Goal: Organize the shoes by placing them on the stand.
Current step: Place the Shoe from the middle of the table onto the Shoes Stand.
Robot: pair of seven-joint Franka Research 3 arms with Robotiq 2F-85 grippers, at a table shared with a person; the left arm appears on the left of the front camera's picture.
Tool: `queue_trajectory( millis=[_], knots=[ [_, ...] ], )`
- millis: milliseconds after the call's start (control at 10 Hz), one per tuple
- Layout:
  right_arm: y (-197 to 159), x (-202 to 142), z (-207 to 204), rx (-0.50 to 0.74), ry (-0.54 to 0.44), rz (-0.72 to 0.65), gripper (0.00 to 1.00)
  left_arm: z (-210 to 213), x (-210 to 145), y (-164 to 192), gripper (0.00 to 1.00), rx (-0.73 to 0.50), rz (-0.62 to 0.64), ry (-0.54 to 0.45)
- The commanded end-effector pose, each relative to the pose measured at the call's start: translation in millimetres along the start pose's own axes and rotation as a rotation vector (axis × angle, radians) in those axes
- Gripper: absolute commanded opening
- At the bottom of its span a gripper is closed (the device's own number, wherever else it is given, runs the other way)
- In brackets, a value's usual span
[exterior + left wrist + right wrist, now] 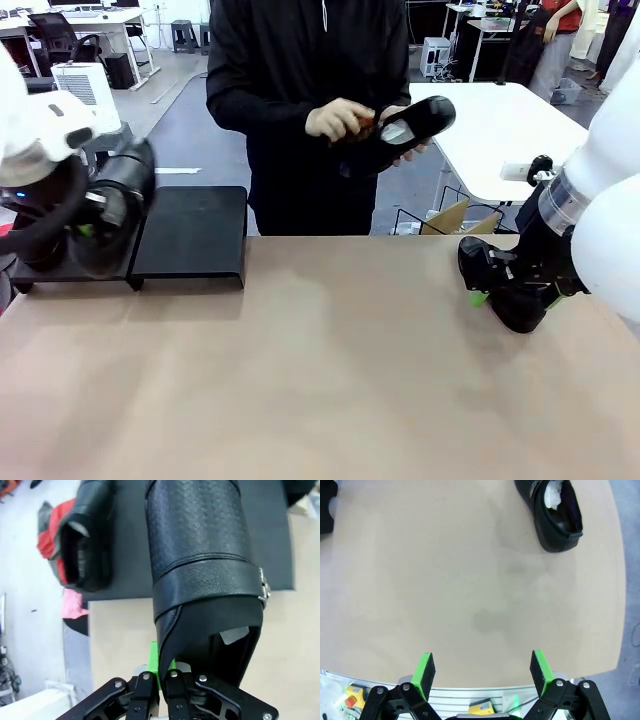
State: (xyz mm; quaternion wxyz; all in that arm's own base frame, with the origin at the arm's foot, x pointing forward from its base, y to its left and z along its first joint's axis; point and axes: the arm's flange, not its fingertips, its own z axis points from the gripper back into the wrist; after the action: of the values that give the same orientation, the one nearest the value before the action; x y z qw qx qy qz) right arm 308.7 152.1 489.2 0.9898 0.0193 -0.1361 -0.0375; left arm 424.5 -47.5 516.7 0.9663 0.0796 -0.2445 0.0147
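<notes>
My left gripper (88,234) (165,676) is shut on the heel rim of a glossy black shoe (126,178) (200,555), which it holds low over the left part of the black stand (195,235) (272,540). Another black shoe (87,537) lies at the stand's edge beside it. Across the table a person holds a further shoe (408,128) and a small reddish-brown brush (364,124) in their hands. My right gripper (515,297) (482,662) hangs open over bare table at the right. A shoe (555,512) with white paper inside lies on the table beyond it.
The tan table (330,370) (470,580) has wide free room in the middle and front. Its metal-railed edge (470,692) lies just under my right gripper. A white table (500,120) and a wire rack with cardboard (450,215) stand behind the person.
</notes>
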Motion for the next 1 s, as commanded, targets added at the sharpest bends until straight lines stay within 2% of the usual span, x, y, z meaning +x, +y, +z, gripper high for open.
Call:
queue_trajectory(
  millis=[0, 200, 400, 900],
  knots=[
    [0.3, 0.6, 0.6, 0.012, 0.002, 0.002, 1.0, -19.1, 27.3, 15.5, 0.0, 0.031, -0.032, -0.029],
    [0.3, 0.6, 0.6, 0.012, 0.002, 0.002, 1.0, -42.8, 42.5, 37.0, 0.0, 0.03, 0.052, -0.045],
    [0.3, 0.6, 0.6, 0.012, 0.002, 0.002, 1.0, -68.3, 47.6, 39.1, 0.0, 0.005, 0.014, -0.049],
    [0.3, 0.6, 0.6, 0.012, 0.002, 0.002, 1.0, -101.7, 47.1, 41.6, 0.0, 0.016, 0.089, -0.099]
  ],
)
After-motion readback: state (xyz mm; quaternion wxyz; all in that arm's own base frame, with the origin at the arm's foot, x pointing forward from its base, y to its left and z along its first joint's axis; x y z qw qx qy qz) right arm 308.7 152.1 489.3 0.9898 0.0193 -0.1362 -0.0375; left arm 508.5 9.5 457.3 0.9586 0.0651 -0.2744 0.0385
